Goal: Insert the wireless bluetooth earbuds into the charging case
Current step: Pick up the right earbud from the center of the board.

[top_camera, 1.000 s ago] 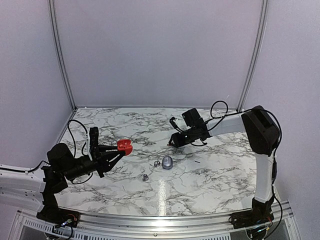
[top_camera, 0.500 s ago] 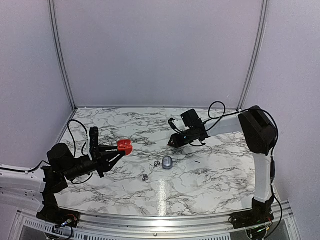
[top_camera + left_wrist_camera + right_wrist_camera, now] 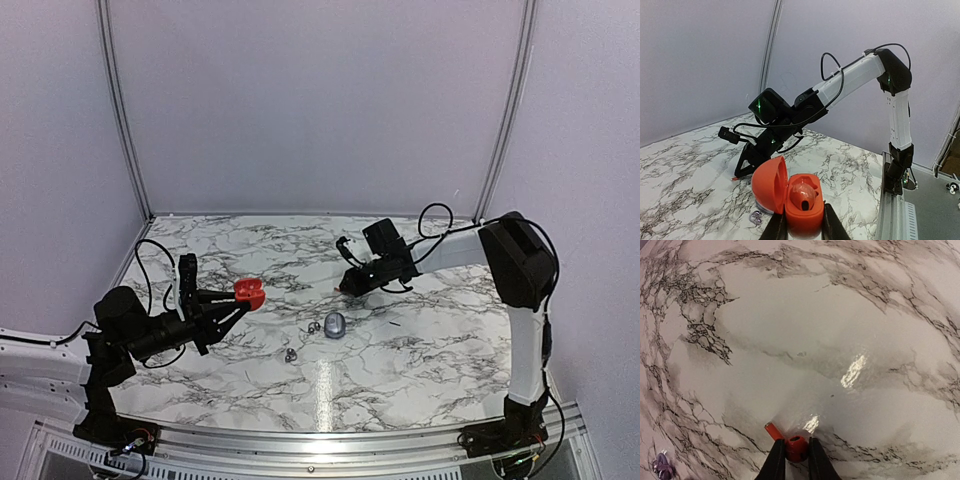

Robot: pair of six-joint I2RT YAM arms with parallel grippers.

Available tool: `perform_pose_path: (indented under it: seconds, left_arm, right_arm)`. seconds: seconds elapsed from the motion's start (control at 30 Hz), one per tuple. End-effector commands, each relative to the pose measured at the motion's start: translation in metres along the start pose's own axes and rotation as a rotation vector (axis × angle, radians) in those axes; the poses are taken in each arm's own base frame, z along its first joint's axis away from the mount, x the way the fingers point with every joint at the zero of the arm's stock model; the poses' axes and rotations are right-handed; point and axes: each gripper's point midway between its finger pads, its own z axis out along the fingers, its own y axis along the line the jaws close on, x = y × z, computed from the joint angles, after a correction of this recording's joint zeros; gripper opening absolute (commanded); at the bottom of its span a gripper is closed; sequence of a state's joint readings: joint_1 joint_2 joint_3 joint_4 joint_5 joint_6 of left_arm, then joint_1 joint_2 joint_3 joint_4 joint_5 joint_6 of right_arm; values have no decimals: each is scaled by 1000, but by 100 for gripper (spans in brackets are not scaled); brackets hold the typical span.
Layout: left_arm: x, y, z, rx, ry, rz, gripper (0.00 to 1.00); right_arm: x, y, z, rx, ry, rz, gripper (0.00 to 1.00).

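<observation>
My left gripper [image 3: 243, 295] is shut on the base of an open red charging case [image 3: 802, 200] and holds it above the table, lid [image 3: 769, 185] swung to the left. One red earbud [image 3: 804, 194] sits in the case. My right gripper [image 3: 345, 288] is down at the table surface, shut on a second red earbud [image 3: 796, 447], whose stem [image 3: 773, 431] sticks out to the left. In the right wrist view the gripper [image 3: 796, 442] pinches the bud's round body.
A silvery-grey case [image 3: 334, 325] lies mid-table. One silvery earbud [image 3: 313, 327] lies just left of it and another [image 3: 291, 354] lies nearer the front. One of them shows in the left wrist view [image 3: 756, 217] and one in the right wrist view [image 3: 661, 463].
My right gripper has shifted slightly left and down towards the table. The left arm and the red case have not moved.
</observation>
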State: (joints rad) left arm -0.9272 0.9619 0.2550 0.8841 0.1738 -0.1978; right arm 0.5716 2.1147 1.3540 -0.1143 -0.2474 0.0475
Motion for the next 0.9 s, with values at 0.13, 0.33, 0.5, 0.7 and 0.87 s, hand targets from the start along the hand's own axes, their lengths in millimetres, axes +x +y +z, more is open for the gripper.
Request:
perform_pose_path:
  seconds: [0.13,0.33,0.5,0.7,0.87]
  left_arm:
    - [-9,-3,-1,18,-32,13,0]
    - [-3,-20,-2,119,-7,75,0]
    - [10,-17,-5,104,36,146,0]
    - [16,-14,-7,87,69,217,0]
    - [18,-6,-12,34,86,241,0]
  right_arm:
    - [-23,19,-50,-41,-88,-37,9]
    - [-26,38,-91,-65,-131,-67,9]
    - [-38,78,-143,-109,-184,-142,9]
    - [-45,122,-189,-146,-208,-246,9]
    - [-25,146,-199,-210,-170,-249,10]
